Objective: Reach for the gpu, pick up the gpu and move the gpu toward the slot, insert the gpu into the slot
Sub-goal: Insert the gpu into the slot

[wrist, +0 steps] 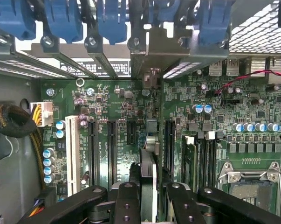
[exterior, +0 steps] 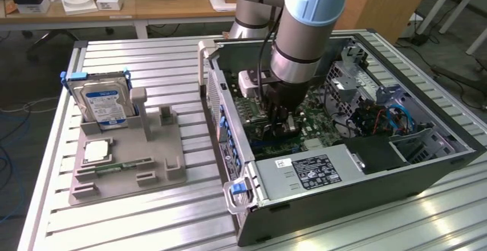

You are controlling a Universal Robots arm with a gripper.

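1. Arm [exterior: 304, 28] reaches down into the open PC case [exterior: 357, 171]; gripper [exterior: 278, 122] sits low over the motherboard [exterior: 320, 134], near the middle of the case.
2. Fingers [wrist: 126, 200] are clamped on the gpu [wrist: 148, 172]. In the wrist view the card is seen edge-on, upright, pinched between the two black fingers.
3. The gpu's lower edge is down among the expansion slots [wrist: 110, 149] on the motherboard, lined up along the slot direction. Can't tell whether it is fully seated or just above the slot.
4. Its metal bracket end [wrist: 152, 77] points toward the rear bracket bay with the blue retention clips [wrist: 112, 18].
5. CPU socket [wrist: 254, 179] is off to one side of the card, with memory slots [wrist: 201, 154] between them.
6. Outside the case, on the slatted tabletop [exterior: 152, 222], a grey fixture tray [exterior: 125, 165] sits to the exterior view's left. It holds an upright hard drive [exterior: 102, 102] with a blue label, a small green memory stick [exterior: 125, 164] standing on its long edge, and a flat silver chip [exterior: 97, 150].
7. Power supply [exterior: 312, 174] with its white label is at the case's near end.
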